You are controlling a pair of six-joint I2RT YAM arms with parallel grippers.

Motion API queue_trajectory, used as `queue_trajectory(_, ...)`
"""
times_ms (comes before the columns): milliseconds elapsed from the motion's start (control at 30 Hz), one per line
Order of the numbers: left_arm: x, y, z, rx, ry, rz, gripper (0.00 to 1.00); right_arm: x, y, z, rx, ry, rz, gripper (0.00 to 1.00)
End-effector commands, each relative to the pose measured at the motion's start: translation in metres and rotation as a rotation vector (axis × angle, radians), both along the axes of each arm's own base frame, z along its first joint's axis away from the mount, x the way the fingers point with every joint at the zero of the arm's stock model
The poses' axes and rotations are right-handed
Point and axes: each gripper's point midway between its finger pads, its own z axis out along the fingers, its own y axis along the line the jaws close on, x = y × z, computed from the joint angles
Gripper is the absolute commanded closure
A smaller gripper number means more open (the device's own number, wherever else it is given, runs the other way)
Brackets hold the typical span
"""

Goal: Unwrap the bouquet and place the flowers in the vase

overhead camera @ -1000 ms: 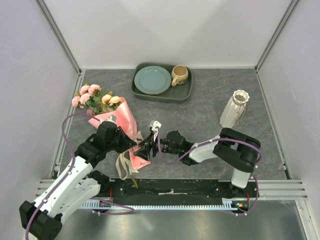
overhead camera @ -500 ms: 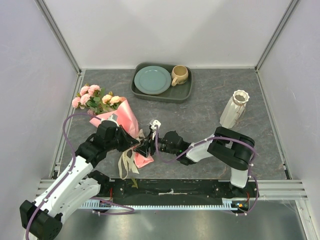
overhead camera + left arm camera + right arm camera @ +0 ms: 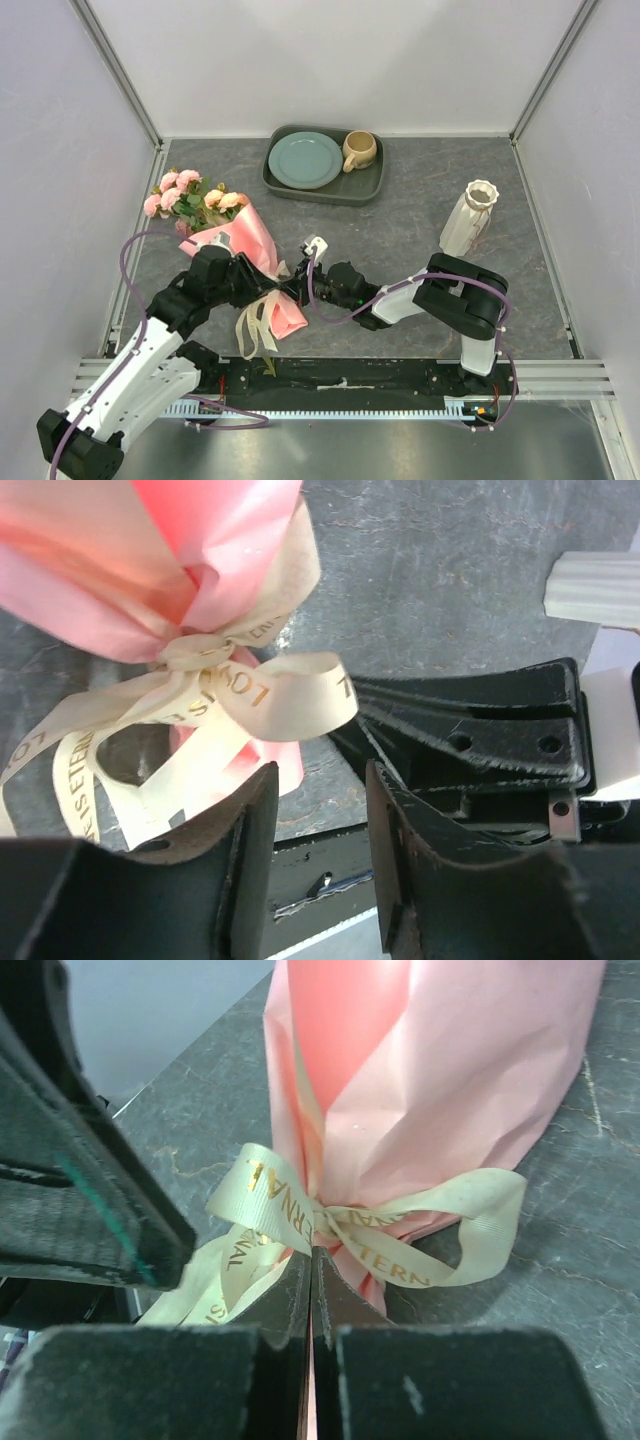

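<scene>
Fingers [image 3: 200,1380] of the right gripper [image 3: 310,1265] press flat together. Their tips meet right at the knot of the ribbon [image 3: 385,1235], low in the middle of the right wrist view. Whether a strand is caught between them cannot be made out. The cream ribbon, printed with gold letters, spreads in a loop to either side of the tips. It binds the narrow end of the pink paper [image 3: 460,1080], which fills the upper right of that view.

The left gripper [image 3: 318,855] has its fingers apart at the bottom of the left wrist view, just below the ribbon bow. In the overhead view the two grippers face each other, lower left of centre, at the tied end of the bouquet [image 3: 247,250].

The bouquet lies on the grey table [image 3: 400,240], with its narrow end toward the bottom of the frame and its wide mouth toward the upper left. Out of the paper cone come the flowers [image 3: 188,195], pink and peach with green leaves, lying close to the left wall.

The vase [image 3: 470,218], cream and ribbed, stands at the right of the frame, well apart from the bouquet. At top centre a dark tray [image 3: 372,190] holds a pale green plate [image 3: 305,160] on its left and a tan mug [image 3: 359,150] on its right, side by side.
</scene>
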Motion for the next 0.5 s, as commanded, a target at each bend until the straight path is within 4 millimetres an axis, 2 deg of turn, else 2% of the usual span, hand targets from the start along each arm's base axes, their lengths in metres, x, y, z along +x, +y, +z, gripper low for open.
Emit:
queue_trajectory(0, -0.009, 0.021, -0.003, 0.052, 0.019, 0.082, 0.58, 0.008, -0.004, 0.017, 0.041, -0.010, -0.049, 1.00)
queue_trajectory(133, -0.019, 0.043, -0.013, 0.100, 0.046, 0.177, 0.63, 0.008, -0.004, 0.015, 0.037, -0.001, -0.051, 1.00)
queue_trajectory(167, -0.020, 0.049, -0.017, 0.115, 0.056, 0.213, 0.62, 0.008, -0.004, 0.014, 0.035, 0.000, -0.051, 1.00)
queue_trajectory(233, -0.024, 0.053, -0.025, 0.129, 0.082, 0.230, 0.52, 0.008, -0.004, 0.013, 0.033, 0.003, -0.050, 1.00)
queue_trajectory(333, -0.028, 0.051, -0.036, 0.146, 0.132, 0.218, 0.50, 0.007, -0.004, 0.010, 0.025, 0.009, -0.047, 1.00)
queue_trajectory(467, -0.032, 0.056, -0.055, 0.249, 0.244, 0.206, 0.66, 0.008, -0.003, 0.008, 0.014, 0.018, -0.050, 1.00)
